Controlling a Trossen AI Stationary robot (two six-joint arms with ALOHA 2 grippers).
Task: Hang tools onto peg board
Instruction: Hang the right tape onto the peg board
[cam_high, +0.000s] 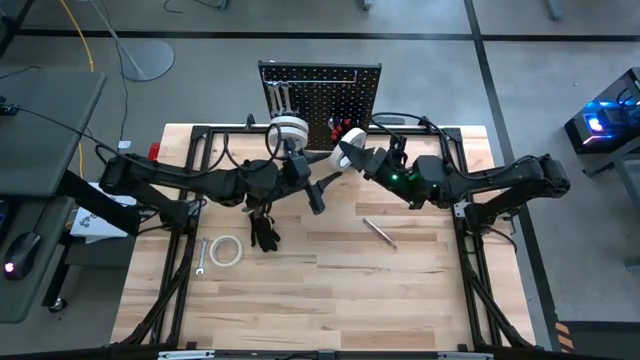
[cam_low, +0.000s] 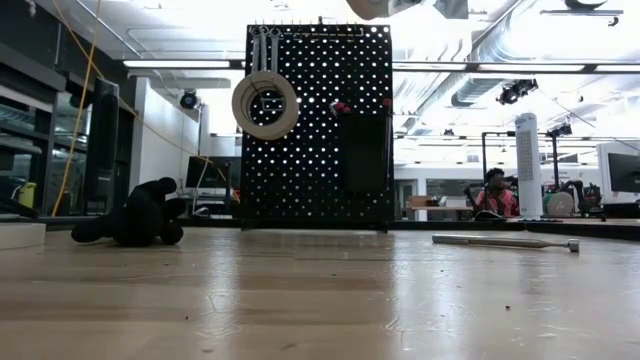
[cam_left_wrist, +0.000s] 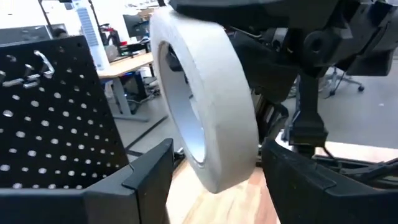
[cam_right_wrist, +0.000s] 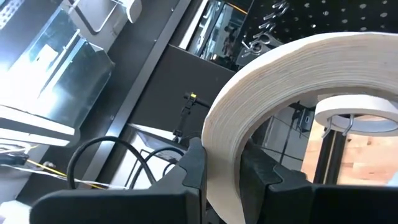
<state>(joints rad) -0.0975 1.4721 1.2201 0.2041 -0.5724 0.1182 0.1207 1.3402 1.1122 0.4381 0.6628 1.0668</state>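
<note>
The black peg board stands at the table's far edge. It carries wrenches, a white tape roll hung on a hook, and red-handled screwdrivers in its bin. My right gripper is shut on a second white tape roll, raised in front of the board. My left gripper is open just beside it. In the left wrist view its fingers stand on either side of that roll's lower edge. I cannot tell whether they touch it. My right gripper holds the tape roll by its ring wall, one finger inside the hollow and one outside. It comes from the table's right. The roll is lifted clear of the table and stands tilted, on edge, in front of the peg board.
On the table lie a black glove, a third tape roll, a small wrench at the left and a slim silver tool at the right. A person sits in the room beyond the table.
</note>
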